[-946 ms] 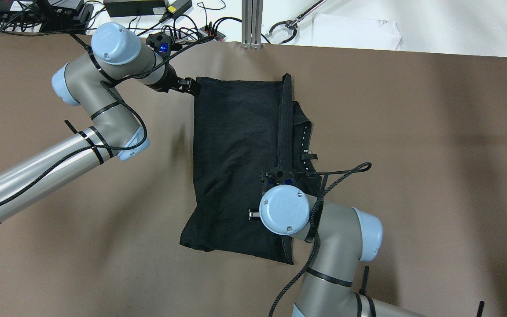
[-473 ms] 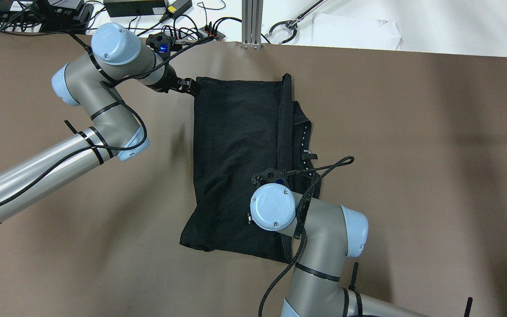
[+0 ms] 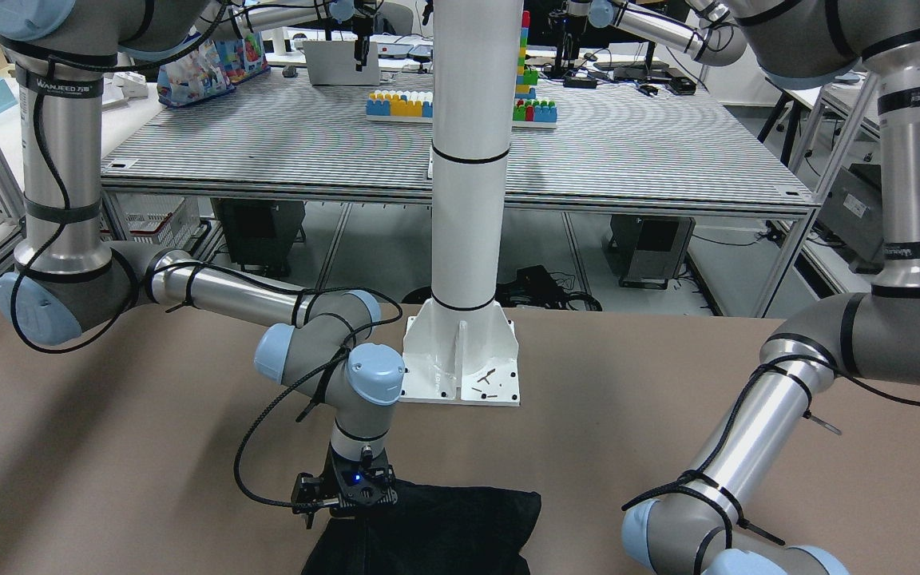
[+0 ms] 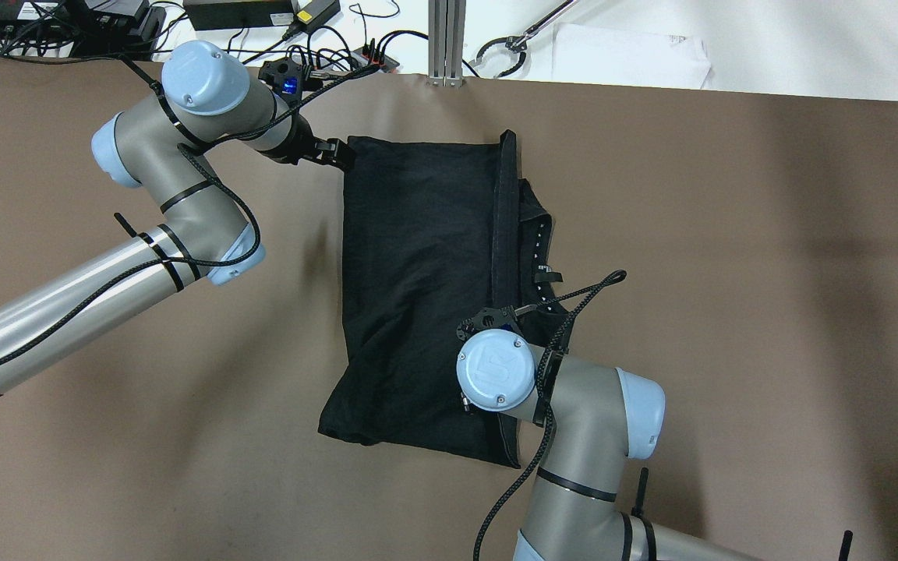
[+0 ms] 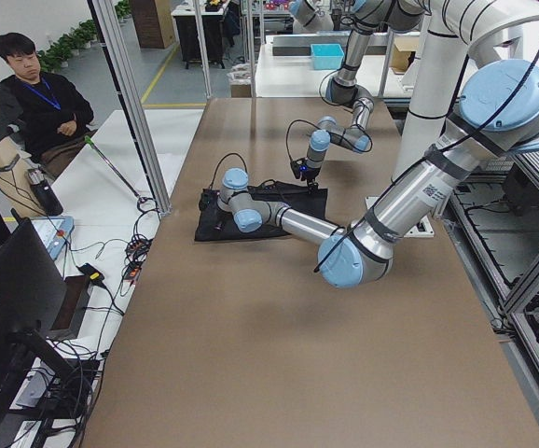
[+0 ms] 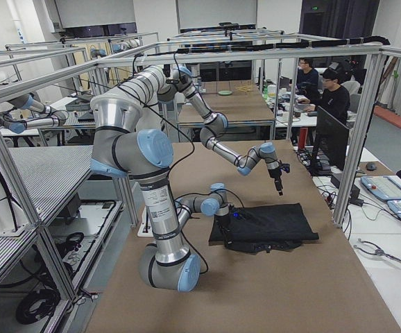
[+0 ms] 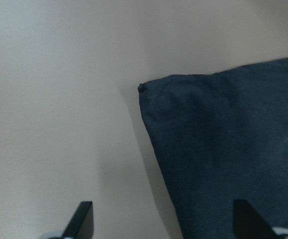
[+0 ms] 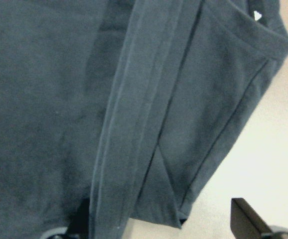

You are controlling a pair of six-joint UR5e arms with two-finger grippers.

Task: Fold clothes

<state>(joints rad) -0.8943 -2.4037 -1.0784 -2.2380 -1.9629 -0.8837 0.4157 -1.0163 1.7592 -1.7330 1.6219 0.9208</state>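
The black cloth (image 4: 418, 288) appeared partly folded, with further folds likely remaining. The left gripper (image 7: 164, 223) and the right gripper (image 8: 164, 224) hovered over it, jaws spread, grasping nothing.

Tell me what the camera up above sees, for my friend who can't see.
A black cloth lies in the middle of a brown table, with a long hem running down its right side. The left gripper is at the cloth's far left corner, and the right arm hangs over its near right part.
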